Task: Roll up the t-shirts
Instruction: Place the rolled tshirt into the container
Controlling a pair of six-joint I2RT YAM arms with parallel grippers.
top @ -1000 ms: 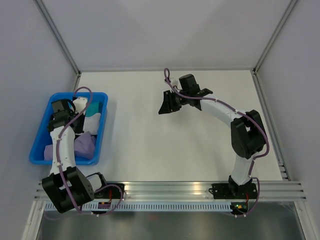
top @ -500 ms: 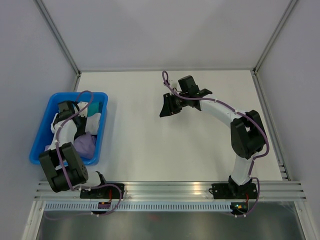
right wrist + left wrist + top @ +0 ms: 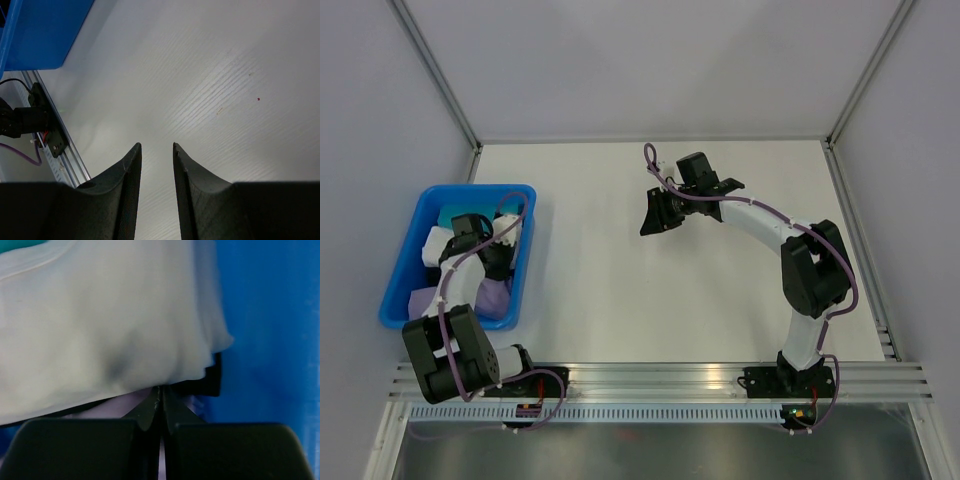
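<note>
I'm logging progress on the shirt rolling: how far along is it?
Nothing looks done: the lavender t-shirt lies crumpled in the blue bin, unrolled. In hand: the left gripper is shut in the bin by the white cloth, lavender fabric at its tips; a grip is unclear. The right gripper hangs open over the table. Left: lifting out, spreading, rolling.

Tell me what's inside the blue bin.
Inside the blue bin: a teal cloth at the far end, a white cloth beside it, and the lavender t-shirt at the near end. The left gripper is down among them, shut; its arm hides the bin's middle.
</note>
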